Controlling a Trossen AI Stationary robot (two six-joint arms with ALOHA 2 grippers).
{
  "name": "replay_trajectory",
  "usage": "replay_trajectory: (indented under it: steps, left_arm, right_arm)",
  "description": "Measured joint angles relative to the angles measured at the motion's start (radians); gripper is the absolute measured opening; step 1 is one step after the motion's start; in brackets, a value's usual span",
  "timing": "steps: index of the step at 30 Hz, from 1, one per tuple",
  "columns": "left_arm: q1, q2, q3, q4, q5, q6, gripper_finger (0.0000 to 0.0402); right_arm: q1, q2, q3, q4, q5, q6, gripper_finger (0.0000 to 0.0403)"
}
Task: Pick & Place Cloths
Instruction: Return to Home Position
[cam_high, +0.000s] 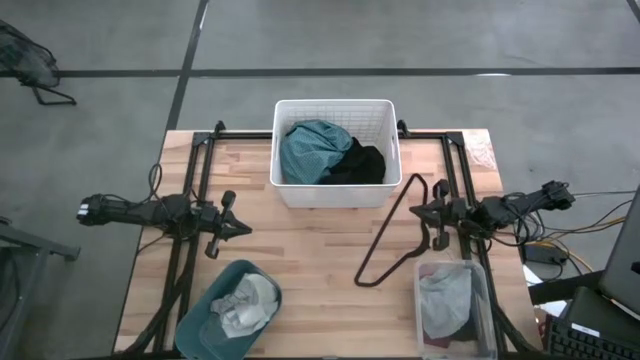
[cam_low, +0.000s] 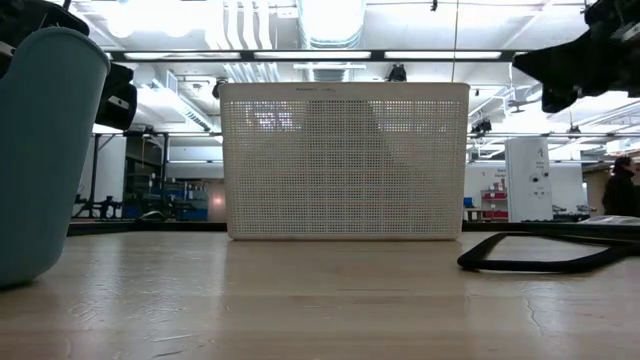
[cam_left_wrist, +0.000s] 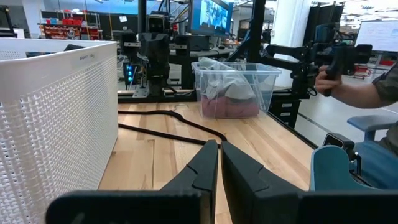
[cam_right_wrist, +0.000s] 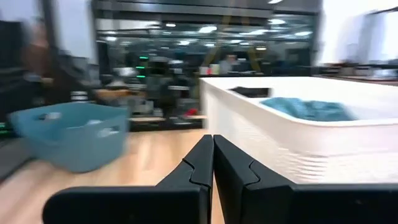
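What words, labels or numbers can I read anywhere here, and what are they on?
No text here can be read for certain.
White basket: a faint small mark near its rim, too small to read.
Whiteboard in the room behind: writing too blurred to read.
Screen in the room behind: nothing legible.
Teal bin and clear bin: no label shows.

Wooden table (cam_high: 300, 250) — white basket (cam_high: 332, 196), teal bin (cam_high: 200, 316), clear bin (cam_high: 455, 266), black hanger (cam_high: 387, 230)
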Motion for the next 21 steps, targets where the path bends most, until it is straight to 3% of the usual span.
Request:
replay_trajectory:
  steps: [5,21]
  left_arm:
    - [0.0,0.0,0.0,0.0,0.0,0.0,0.0026]
    - [0.0,0.0,0.0,-0.001,0.0,0.0,0.0026]
  right_arm:
    - [-0.001,0.0,0.0,-0.02,0.146,-0.025,0.0008]
    - [-0.001,0.0,0.0,-0.023,0.141,0.046,0.0008]
